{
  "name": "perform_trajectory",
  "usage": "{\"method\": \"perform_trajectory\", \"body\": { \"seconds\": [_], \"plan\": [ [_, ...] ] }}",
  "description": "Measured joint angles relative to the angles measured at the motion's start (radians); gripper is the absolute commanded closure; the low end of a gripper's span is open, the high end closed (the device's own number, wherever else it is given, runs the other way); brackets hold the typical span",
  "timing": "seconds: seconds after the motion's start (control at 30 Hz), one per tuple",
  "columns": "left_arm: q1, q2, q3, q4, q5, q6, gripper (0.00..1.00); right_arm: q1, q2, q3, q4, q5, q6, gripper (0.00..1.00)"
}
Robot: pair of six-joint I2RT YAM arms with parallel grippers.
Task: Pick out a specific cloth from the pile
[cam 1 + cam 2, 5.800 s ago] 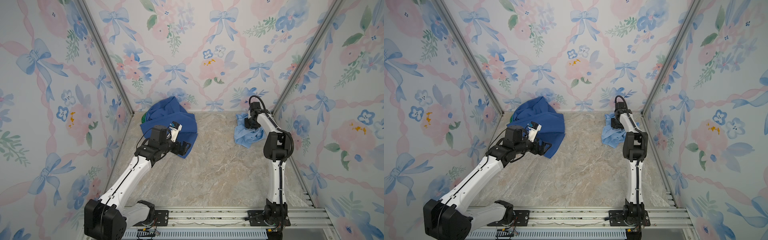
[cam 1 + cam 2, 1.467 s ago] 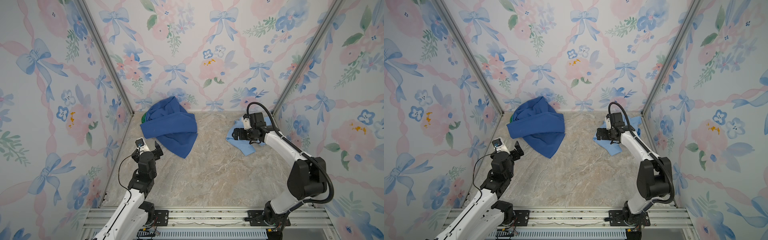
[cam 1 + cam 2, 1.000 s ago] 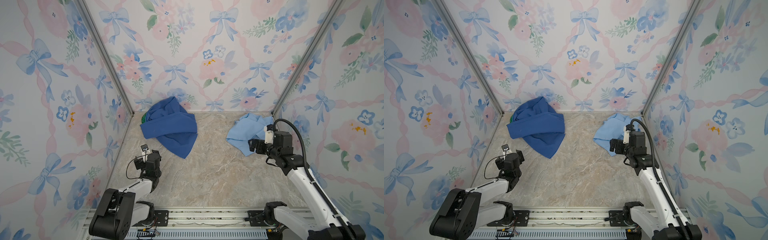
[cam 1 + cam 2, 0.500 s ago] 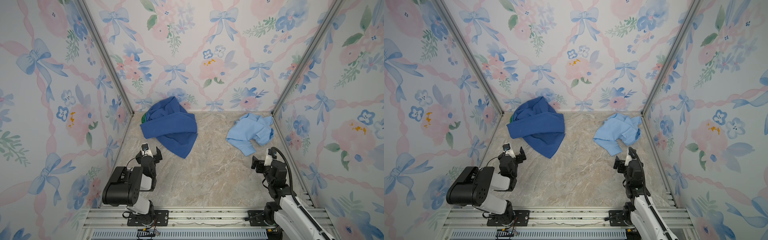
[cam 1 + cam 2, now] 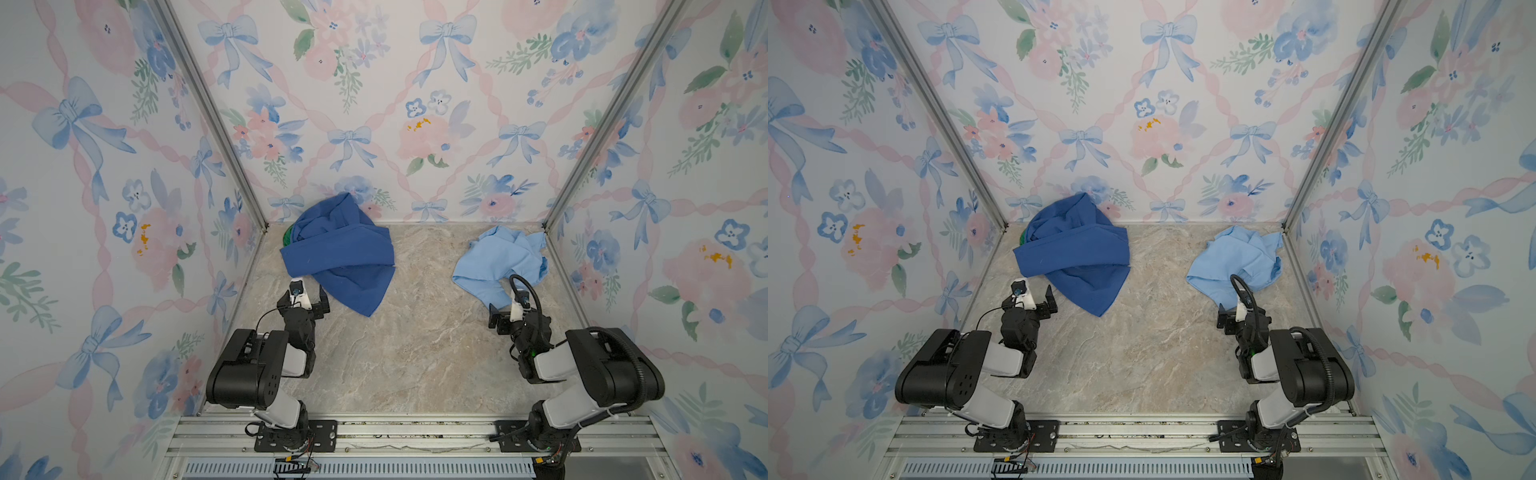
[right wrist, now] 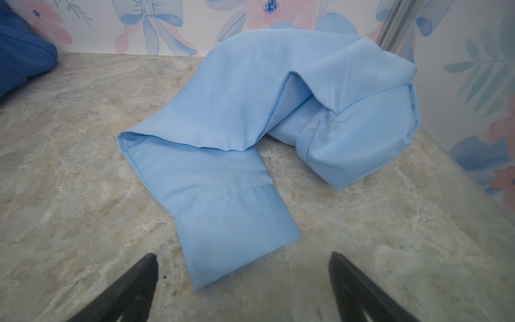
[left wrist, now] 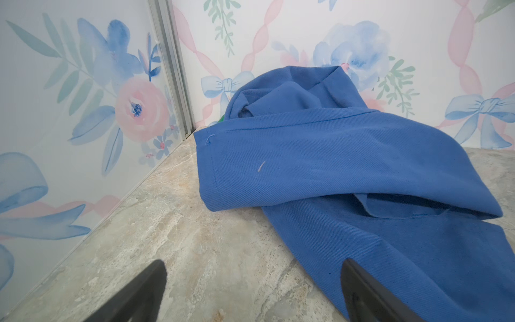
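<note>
Where the surface (image 5: pixel 415 353) meets the far right corner, you will find the cloth (image 5: pixel 498 262) lying crumpled, well apart from the pile (image 5: pixel 340 249) in the far left corner. The left end effector (image 5: pixel 305 300) stands wide open and empty near the pile's front edge. The right end effector (image 5: pixel 513 316) stands wide open and empty, facing the cloth's sleeve.

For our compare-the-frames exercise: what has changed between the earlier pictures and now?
The left gripper withdrew toward the front from the royal-blue cloth pile. The right gripper likewise drew away from the thin light sky-blue cloth, which now lies more spread out. Both sets of fingers stand open. The pile stayed put.
</note>
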Motion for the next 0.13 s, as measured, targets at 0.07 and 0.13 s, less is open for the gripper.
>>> {"method": "perform_trajectory", "body": {
  "seconds": [0.07, 0.13],
  "plan": [
    [0.0, 0.001, 0.002, -0.018, 0.002, 0.007, 0.02, 0.022, -0.014, 0.07, -0.043, 0.033, -0.008, 0.03],
    [0.0, 0.001, 0.004, -0.026, 0.008, 0.012, 0.02, 0.032, -0.014, 0.12, -0.048, 0.062, -0.011, 0.03]
  ]
}}
